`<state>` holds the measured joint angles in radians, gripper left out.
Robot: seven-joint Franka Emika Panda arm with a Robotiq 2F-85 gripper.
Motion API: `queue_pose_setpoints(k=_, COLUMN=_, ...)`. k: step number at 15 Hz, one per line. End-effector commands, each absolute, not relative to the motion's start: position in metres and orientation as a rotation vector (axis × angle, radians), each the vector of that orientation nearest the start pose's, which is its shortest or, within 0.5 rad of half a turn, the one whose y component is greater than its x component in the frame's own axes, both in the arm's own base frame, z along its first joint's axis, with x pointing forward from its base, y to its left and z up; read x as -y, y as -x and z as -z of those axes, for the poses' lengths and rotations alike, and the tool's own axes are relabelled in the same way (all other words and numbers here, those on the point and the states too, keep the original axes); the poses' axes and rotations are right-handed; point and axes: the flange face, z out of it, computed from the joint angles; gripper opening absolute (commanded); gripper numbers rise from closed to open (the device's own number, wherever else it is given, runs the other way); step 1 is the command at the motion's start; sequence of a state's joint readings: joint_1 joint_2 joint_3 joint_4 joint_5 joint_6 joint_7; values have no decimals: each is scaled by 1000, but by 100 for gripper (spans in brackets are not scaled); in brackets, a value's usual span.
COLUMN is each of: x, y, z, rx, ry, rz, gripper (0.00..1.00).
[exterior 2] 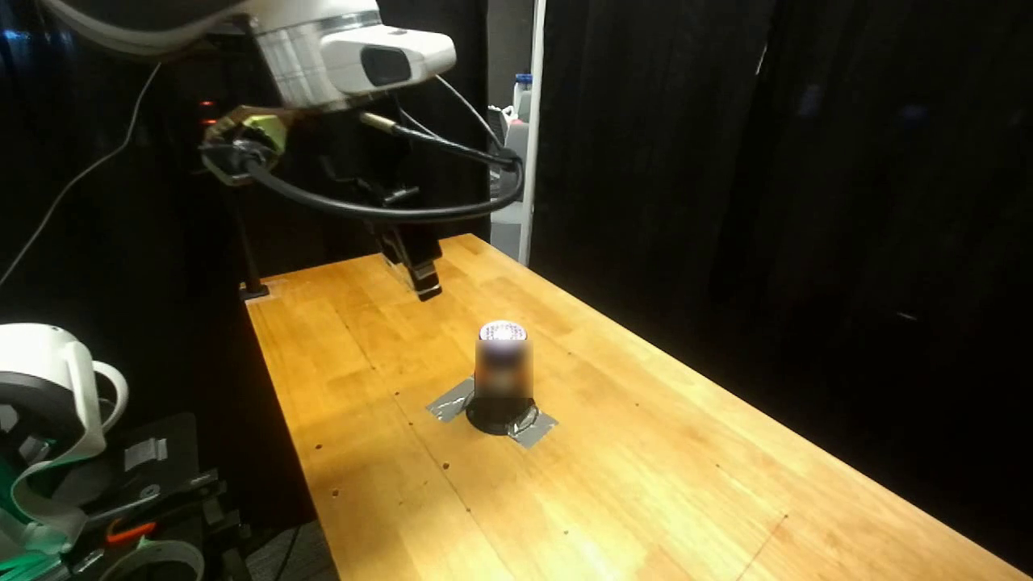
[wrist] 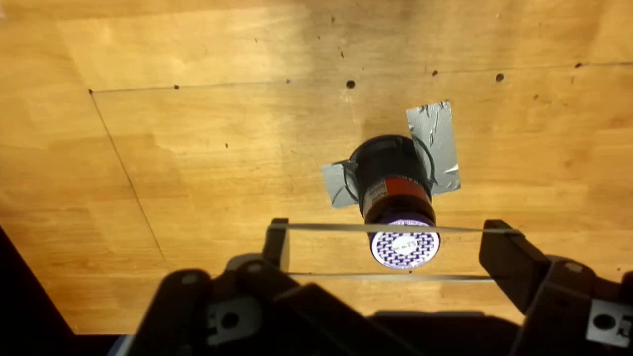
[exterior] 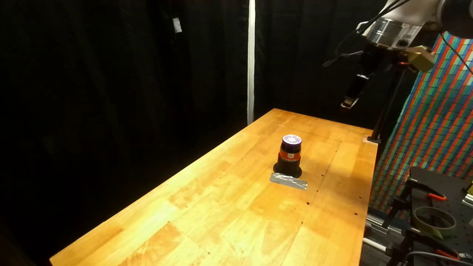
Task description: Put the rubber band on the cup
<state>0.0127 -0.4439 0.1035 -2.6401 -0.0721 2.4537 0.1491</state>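
The cup, a dark upright cylinder with an orange-red band and a pale patterned lid, stands on the wooden table in both exterior views [exterior: 290,157] [exterior 2: 503,383] and in the wrist view [wrist: 403,190]. Its lower end sits in a black base. My gripper [wrist: 389,244] is open. The pale rubber band [wrist: 326,227] is stretched round its two fingers in two strands. In the wrist view the front strand crosses over the lid and the other lies past it. In both exterior views the gripper [exterior: 349,102] [exterior 2: 426,286] hangs above the table, apart from the cup.
Silver tape [exterior: 290,181] [wrist: 435,146] fixes the cup's base to the wooden table [exterior: 221,221]. A thin black post [exterior: 380,111] stands at the table's far corner. A black cart [exterior: 443,184] with a tape roll [exterior: 434,221] stands beside the table. Dark curtains [exterior 2: 767,202] hang around it.
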Motion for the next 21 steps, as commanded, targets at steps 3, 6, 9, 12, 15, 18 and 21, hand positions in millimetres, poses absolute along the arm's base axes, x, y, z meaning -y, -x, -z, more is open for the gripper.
queue_pose_setpoints(k=3, x=-60, y=-497, z=-369, rx=-49, ry=3143, rz=466, gripper=100)
queue_pose_setpoints(k=6, x=-60, y=-527, z=-348, rx=-65, ry=3177, rz=389, gripper=100)
queue_pose_setpoints(k=9, x=-65, y=-543, z=-327, rx=-72, ry=3224, rz=249, gripper=100)
queue_pose_setpoints(k=12, x=-77, y=-554, z=-314, rx=-125, ry=3260, rz=103, gripper=100)
queue_pose_setpoints(k=15, x=-94, y=-563, z=-309, rx=-158, ry=3219, rz=7, gripper=100)
queue_pose_setpoints(k=18, x=-102, y=-568, z=-300, rx=-194, ry=3241, rz=-36, gripper=100)
queue_pose_setpoints(k=21, x=-100, y=-557, z=-295, rx=-150, ry=3232, rz=-25, gripper=100)
